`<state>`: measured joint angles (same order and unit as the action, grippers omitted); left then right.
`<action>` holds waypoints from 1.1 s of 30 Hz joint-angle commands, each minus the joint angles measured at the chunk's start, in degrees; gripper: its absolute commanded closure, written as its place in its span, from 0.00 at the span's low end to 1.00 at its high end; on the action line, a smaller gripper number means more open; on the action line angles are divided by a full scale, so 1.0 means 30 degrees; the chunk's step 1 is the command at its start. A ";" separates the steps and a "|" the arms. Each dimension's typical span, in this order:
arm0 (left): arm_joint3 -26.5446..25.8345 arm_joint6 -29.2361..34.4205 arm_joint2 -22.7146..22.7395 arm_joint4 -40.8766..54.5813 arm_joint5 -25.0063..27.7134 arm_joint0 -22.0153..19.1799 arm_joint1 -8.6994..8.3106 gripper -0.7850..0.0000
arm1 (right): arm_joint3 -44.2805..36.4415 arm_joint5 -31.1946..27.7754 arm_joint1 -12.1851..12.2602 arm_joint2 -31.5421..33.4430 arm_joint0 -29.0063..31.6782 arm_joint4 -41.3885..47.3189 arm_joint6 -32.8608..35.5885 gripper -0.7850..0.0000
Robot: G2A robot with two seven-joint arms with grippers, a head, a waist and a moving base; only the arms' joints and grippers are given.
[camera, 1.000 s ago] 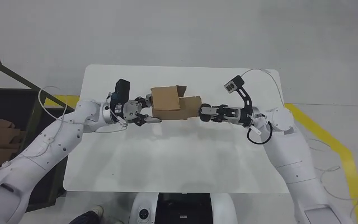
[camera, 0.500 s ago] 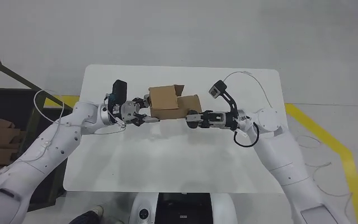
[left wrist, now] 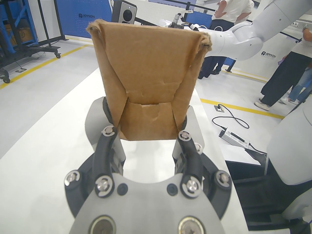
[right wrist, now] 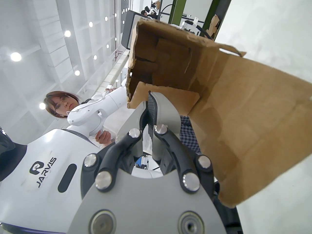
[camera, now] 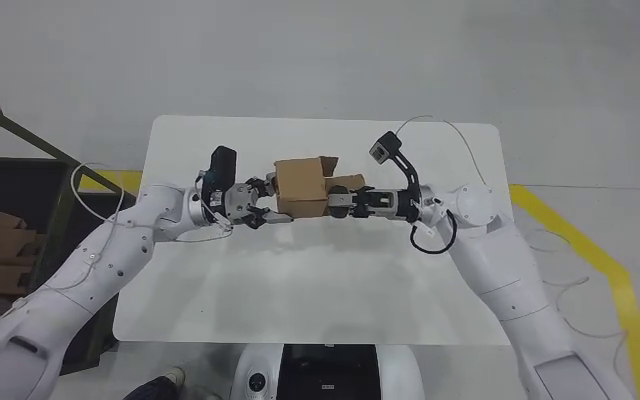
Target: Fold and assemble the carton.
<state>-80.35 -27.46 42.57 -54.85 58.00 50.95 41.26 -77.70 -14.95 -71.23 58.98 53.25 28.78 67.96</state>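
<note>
Left claw (left wrist: 146, 122): clamped across the carton's (left wrist: 148, 74) folded end, one finger on each side.
Right claw (right wrist: 149, 98): fingers together, tips against a short end flap (right wrist: 168, 97).
Carton: brown corrugated cardboard, frayed corners, between both claws over the white surface (camera: 300, 290).

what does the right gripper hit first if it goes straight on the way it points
The small end flap of the carton: the right gripper has its tips right at it, seemingly touching, so it would push it inward.
</note>
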 commanded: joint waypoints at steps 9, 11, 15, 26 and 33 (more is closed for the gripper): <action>0.0003 -0.0109 -0.0187 -0.0057 0.0000 0.0005 0.0243 0.51 | 0.0706 -0.0743 0.0042 0.0276 -0.0185 0.0096 0.0071 1.00; 0.0026 -0.0193 -0.0160 -0.0046 0.0000 0.0003 0.0259 0.50 | 0.0814 -0.0725 0.0165 0.0688 -0.0108 -0.0260 -0.0073 1.00; 0.0023 -0.0258 -0.0087 -0.0088 0.0000 0.0042 0.0247 0.50 | 0.0478 -0.0557 0.0427 0.1596 0.0251 -0.1642 -0.1513 1.00; -0.0387 -0.0341 0.0018 -0.0211 0.0000 0.0390 0.0153 0.51 | -0.0456 -0.1487 0.0428 0.1418 0.0089 -0.5749 -0.5505 1.00; -0.0566 -0.0363 0.0145 -0.0204 0.0000 0.0571 0.0074 0.51 | -0.0848 -0.1954 0.0394 0.1026 0.0106 -0.4785 -0.4300 1.00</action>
<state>-82.00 -28.55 42.96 -55.42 58.00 52.61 41.51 -80.28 -20.68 -70.03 62.32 53.71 13.41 53.43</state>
